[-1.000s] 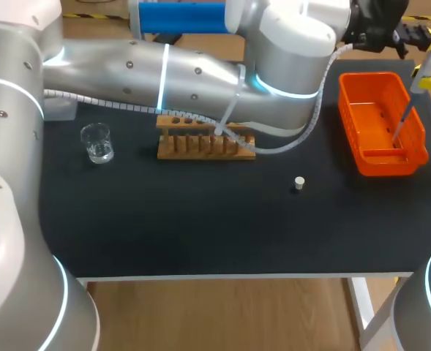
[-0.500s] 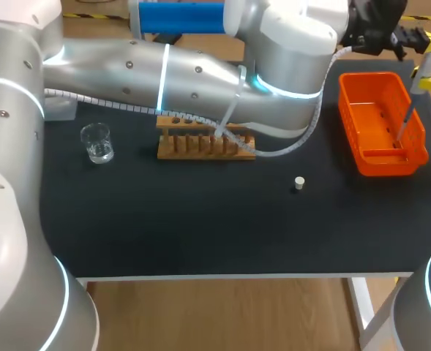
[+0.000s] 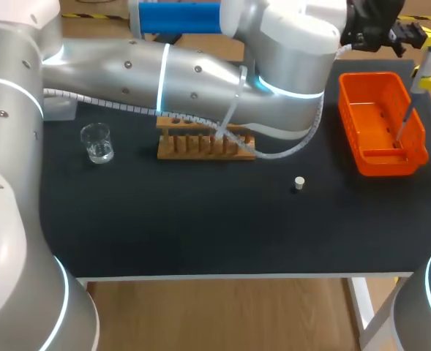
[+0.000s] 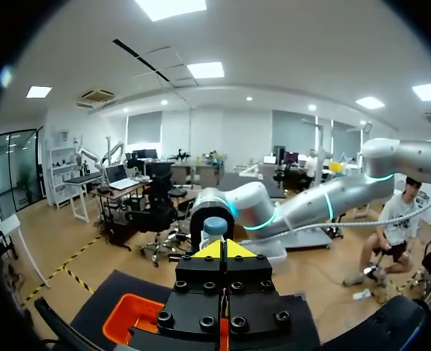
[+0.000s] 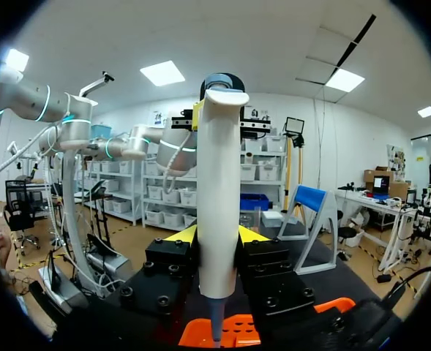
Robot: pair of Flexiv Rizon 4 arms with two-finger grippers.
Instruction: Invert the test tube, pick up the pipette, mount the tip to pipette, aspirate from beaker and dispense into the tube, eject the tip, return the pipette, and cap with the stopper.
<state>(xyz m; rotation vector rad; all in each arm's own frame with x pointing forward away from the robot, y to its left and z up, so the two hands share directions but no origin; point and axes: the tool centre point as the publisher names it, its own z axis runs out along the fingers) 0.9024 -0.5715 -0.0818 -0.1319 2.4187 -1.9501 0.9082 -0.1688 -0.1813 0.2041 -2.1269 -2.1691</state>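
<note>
1. Two arms meet above the far right corner of the black table (image 3: 200,219), over an orange basket (image 3: 348,121).
2. The pipette (image 5: 219,197) stands nearly upright with its long axis close to vertical. Its broad thumb end is up and its narrow end points down into the basket.
3. From the head view the pipette leans a little, with its upper end toward the table's right edge. The thin clear tip (image 3: 403,121) at its lower end reaches down inside the basket.
4. The right gripper (image 5: 215,238) pinches the pipette's white body from two sides, with a yellow fingertip against each flank.
5. The left gripper (image 4: 222,250) has its fingers pressed together with nothing between them, so the yellow tips form a single wedge. The pipette's rounded top sits just ahead of that wedge, and I cannot tell whether they touch.
6. The left arm (image 3: 200,73) comes in from the left and stretches across the back of the table, passing over a wooden rack (image 3: 200,146).
7. A clear glass beaker (image 3: 96,142) stands upright well to the left of the rack.
8. A small white stopper (image 3: 299,183) sits alone on the table between the rack and the basket, nearer the front edge.
</note>
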